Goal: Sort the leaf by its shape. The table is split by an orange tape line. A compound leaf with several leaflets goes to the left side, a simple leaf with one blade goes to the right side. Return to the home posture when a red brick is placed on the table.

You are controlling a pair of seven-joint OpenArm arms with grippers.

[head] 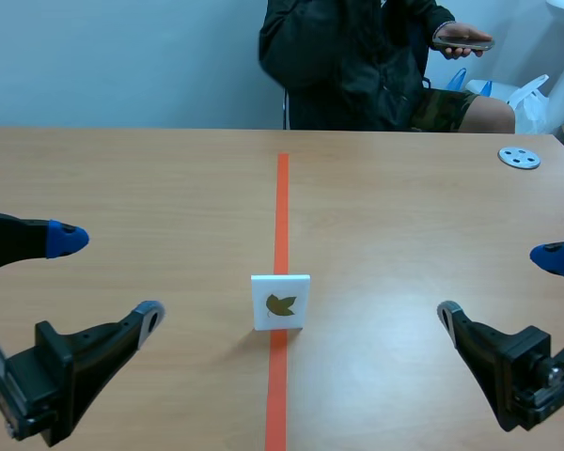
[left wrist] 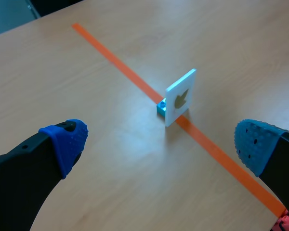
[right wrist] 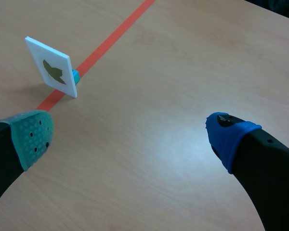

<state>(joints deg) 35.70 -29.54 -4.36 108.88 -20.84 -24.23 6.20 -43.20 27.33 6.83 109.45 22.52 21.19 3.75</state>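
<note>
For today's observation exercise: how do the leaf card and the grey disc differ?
The leaf card is white and square; the grey disc is round with holes. The card stands upright on the orange line; the disc lies flat, far right. Both rest on the table.

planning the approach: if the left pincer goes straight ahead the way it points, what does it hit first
Most likely the white leaf card standing on its blue base. It sits ahead of the open left pincer, a little off its centre line, with nothing showing between them.
</note>
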